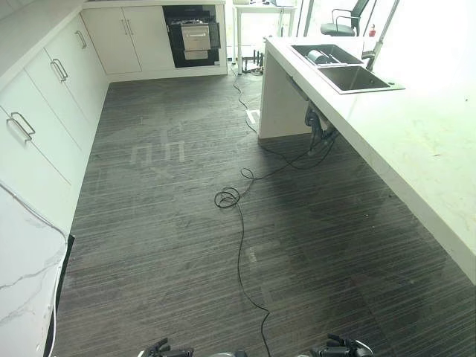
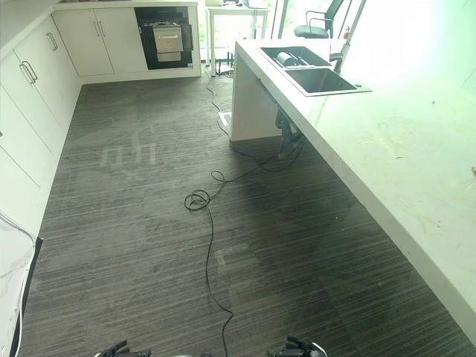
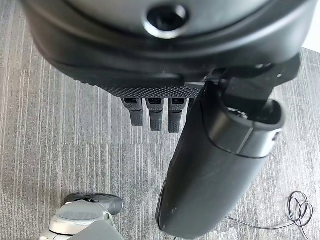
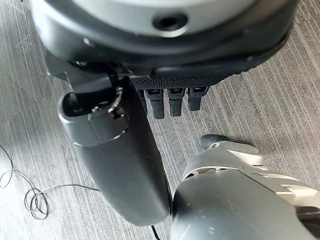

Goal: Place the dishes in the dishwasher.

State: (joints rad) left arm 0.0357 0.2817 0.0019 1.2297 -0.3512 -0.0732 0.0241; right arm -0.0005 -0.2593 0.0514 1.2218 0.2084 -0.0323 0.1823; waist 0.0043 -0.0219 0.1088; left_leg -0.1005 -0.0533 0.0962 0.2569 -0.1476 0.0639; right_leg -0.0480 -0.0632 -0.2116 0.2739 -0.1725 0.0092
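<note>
The dishwasher (image 1: 195, 36) is a black unit built into the white cabinets on the far wall, with a grey rack showing in its front. A two-basin sink (image 1: 372, 89) is set in the white counter to the right, and a dark and white item (image 1: 320, 56) lies in its far basin. My left hand (image 3: 210, 175) hangs over the grey floor with its fingers (image 3: 155, 112) relaxed and nothing in it. My right hand (image 4: 125, 160) hangs the same way, its fingers (image 4: 171, 102) straight and empty.
White cabinets (image 1: 44, 97) with metal handles line the left side. The long white counter (image 1: 424, 141) runs along the right, and a faucet (image 1: 375, 48) stands by the sink. A white table (image 1: 264, 15) and an office chair (image 1: 346, 22) stand at the back. Striped grey floor (image 1: 186, 223) lies between.
</note>
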